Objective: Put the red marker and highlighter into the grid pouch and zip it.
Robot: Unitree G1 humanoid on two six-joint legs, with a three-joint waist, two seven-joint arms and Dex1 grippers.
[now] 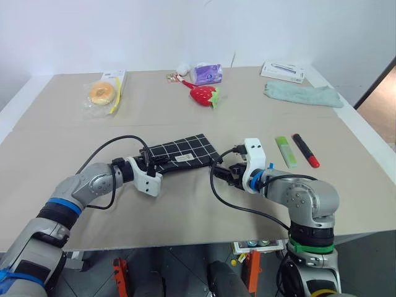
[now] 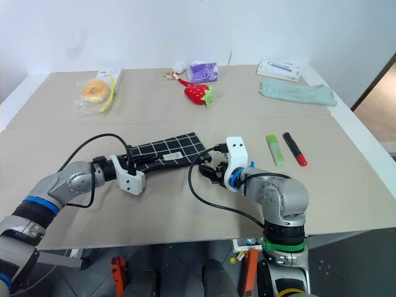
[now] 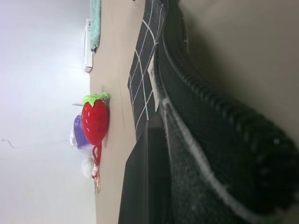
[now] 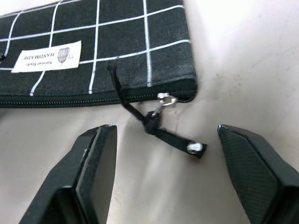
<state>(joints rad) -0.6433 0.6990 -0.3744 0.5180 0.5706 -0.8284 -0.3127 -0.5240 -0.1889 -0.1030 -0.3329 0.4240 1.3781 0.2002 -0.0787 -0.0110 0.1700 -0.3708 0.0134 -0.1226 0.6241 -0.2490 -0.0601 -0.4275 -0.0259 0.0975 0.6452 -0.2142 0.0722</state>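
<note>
Right wrist view: right end effector (image 4: 161, 154) spread wide, nothing between its fingers (image 4: 96, 163), hanging just over the counter (image 4: 243, 56). Between the fingers, untouched, the black zipper pull (image 4: 161, 130) with its knotted cord, slider sitting at the corner of the grid pouch (image 4: 117, 51); zipper looks drawn to that end, white label up. At the pouch's other end, left end effector (image 1: 150, 162) clenched on the fabric edge, dark weave pressed close in the left wrist view, one black fingertip showing against it. Out past the right arm, well apart from the pouch, highlighter (image 1: 285, 151) and red marker (image 1: 305, 150) side by side on the counter. Farther back, strawberry plush (image 1: 203, 94), green cloth (image 1: 303, 95), bagged pastry (image 1: 101, 93).
</note>
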